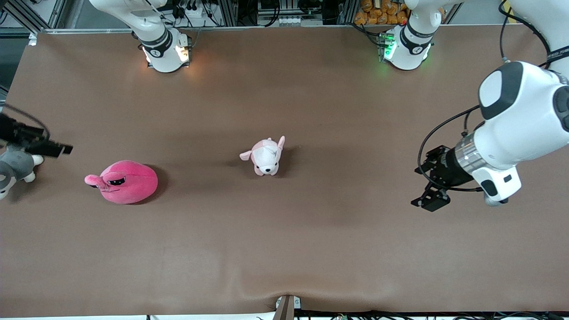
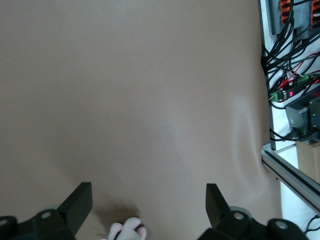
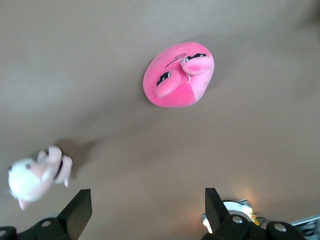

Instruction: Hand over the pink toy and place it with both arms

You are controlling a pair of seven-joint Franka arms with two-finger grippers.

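The pink toy [image 1: 126, 182] is a round hot-pink plush that lies on the brown table [image 1: 284, 249] toward the right arm's end. It also shows in the right wrist view as the pink toy [image 3: 177, 75], face up, well clear of the fingers. My right gripper [image 1: 50, 146] hangs open and empty in the air over the table's edge at the right arm's end, apart from the toy. In its own view the right gripper [image 3: 147, 207] has only bare table between its fingers. My left gripper [image 1: 420, 184] is open and empty over the left arm's end; the left gripper [image 2: 148, 205] frames table and part of the pale pink-and-white plush.
A small pale pink-and-white puppy plush [image 1: 266, 156] stands mid-table, between the two grippers. A grey-and-white plush [image 1: 13, 171] sits at the table's edge under the right gripper. Cables and an aluminium frame [image 2: 292, 172] line the table's edge.
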